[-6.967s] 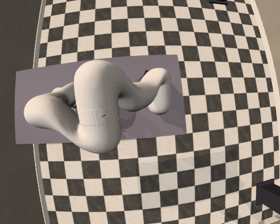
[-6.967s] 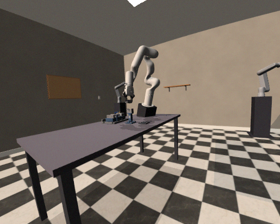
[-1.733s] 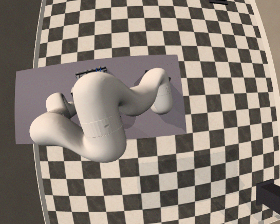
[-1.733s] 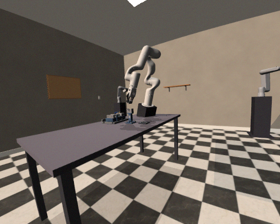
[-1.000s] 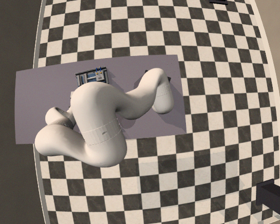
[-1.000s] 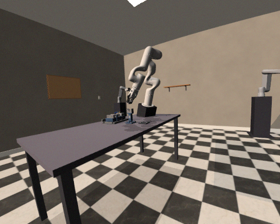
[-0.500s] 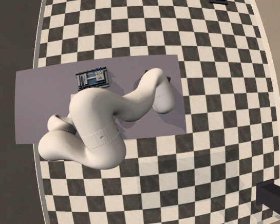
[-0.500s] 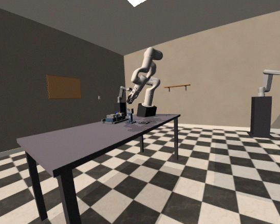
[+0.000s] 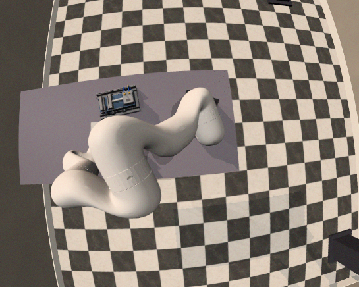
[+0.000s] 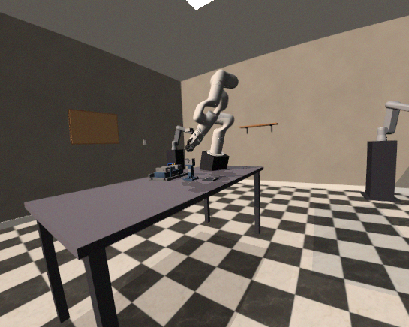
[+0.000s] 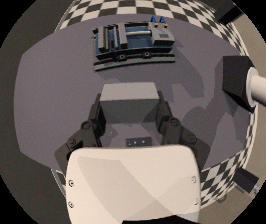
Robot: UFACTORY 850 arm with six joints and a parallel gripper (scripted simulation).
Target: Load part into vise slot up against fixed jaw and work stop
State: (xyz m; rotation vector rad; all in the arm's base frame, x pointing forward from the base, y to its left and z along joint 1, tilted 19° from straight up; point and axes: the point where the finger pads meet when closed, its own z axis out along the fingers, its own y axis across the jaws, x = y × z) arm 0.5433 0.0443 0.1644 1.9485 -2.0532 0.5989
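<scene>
Vise point(image 9: 118, 100) on table point(image 9: 47, 131), beyond gripper point(image 11: 129, 124)

From the top view the arm point(image 9: 126, 158) hides the end effector, V-block and infeed plate; the vise point(image 9: 118, 100) is too small for its work stop to show.

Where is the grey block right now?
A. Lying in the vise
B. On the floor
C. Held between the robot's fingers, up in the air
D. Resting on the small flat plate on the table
C. The wrist view shows the grey block clamped between the dark fingers, well short of the vise on the table; the exterior view shows the gripper raised above the table.
</scene>
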